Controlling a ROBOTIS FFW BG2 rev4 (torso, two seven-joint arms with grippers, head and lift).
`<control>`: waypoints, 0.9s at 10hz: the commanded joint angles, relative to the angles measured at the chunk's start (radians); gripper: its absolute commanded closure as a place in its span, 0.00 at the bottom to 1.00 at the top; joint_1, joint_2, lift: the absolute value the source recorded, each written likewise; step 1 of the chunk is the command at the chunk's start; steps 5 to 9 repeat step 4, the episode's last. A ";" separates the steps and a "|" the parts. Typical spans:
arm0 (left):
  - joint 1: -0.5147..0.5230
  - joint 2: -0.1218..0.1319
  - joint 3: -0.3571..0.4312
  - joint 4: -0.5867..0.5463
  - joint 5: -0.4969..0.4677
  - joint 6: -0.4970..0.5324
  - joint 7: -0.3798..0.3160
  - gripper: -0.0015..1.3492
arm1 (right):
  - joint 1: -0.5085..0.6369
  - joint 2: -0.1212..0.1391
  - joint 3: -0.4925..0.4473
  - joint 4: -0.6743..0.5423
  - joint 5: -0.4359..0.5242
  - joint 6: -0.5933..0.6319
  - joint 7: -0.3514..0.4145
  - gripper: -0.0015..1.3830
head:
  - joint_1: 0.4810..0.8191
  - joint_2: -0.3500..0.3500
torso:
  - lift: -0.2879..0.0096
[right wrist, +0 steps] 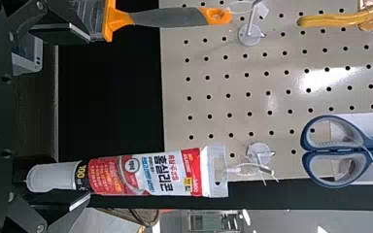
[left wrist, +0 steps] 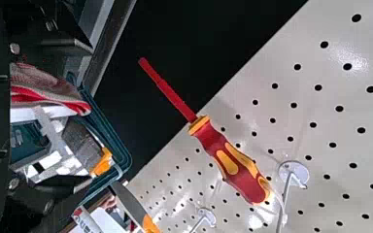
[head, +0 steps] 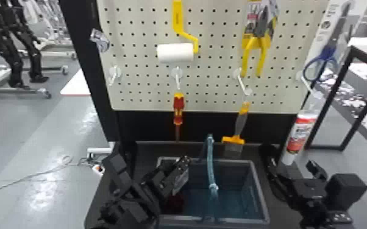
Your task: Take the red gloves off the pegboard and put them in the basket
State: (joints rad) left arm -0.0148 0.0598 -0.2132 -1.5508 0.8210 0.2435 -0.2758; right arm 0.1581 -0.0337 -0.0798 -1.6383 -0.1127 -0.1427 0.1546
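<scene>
My left gripper [head: 180, 169] is over the left part of the basket [head: 260, 190]. Below it, dark red fabric of the gloves [head: 174, 203] lies low at the basket's left. In the left wrist view, my left gripper [left wrist: 85, 114] is open, its fingers wide apart. Grey-and-red gloves [left wrist: 51, 92] show beyond them, beside the basket's teal handle [left wrist: 108, 127]. At the right of the head view, my right gripper [head: 294, 172] is near the hanging tube. The right wrist view has my right gripper [right wrist: 85, 116] open, the tube's cap near one finger.
A pegboard [head: 143, 70] stands behind the basket. From it hang a red-yellow screwdriver [head: 178, 109], a scraper [head: 240, 125], a sealant tube [head: 300, 137], yellow pliers [head: 254, 51], blue scissors [head: 329, 59] and a paint roller [head: 176, 52]. The basket's teal handle [head: 211, 164] stands upright.
</scene>
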 commanded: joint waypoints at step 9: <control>0.001 -0.005 0.002 0.000 0.000 -0.013 0.000 0.22 | 0.000 0.000 0.000 0.000 -0.001 0.002 -0.001 0.12 | 0.20 0.50 | 0.63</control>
